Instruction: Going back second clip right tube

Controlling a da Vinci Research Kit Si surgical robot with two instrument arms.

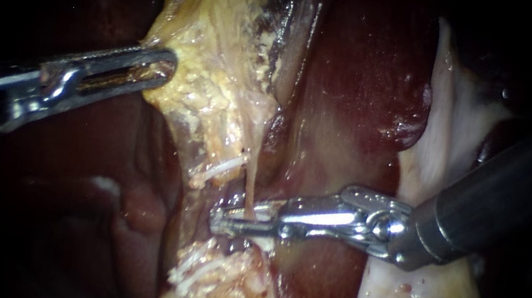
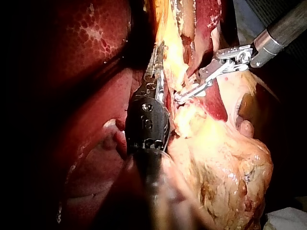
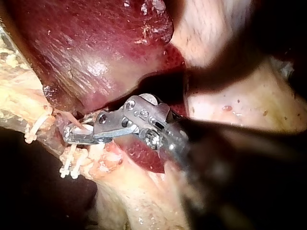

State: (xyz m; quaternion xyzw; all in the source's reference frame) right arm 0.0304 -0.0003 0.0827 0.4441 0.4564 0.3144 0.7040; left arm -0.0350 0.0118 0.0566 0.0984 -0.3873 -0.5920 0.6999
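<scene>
In the endoscope view a thin pale tube (image 1: 248, 193) runs down from the yellow fatty tissue (image 1: 218, 90) into the jaws of my right instrument (image 1: 236, 220). The jaws stand slightly open, with the tube lying between them. White clips show beside it: one above the jaws (image 1: 223, 166) and a group below (image 1: 195, 270). My left instrument (image 1: 153, 69) is shut on the edge of the yellow tissue and holds it to the left. The right wrist view shows the right instrument (image 3: 76, 134) at the tube, with clips (image 3: 69, 165) beside it.
Dark red liver (image 1: 364, 79) lies behind and to the right of the tube. Pale whitish tissue (image 1: 449, 129) lies under the right shaft. In the left wrist view the left instrument (image 2: 156, 72) lies along the yellow tissue, with more liver (image 2: 86, 48) beside it.
</scene>
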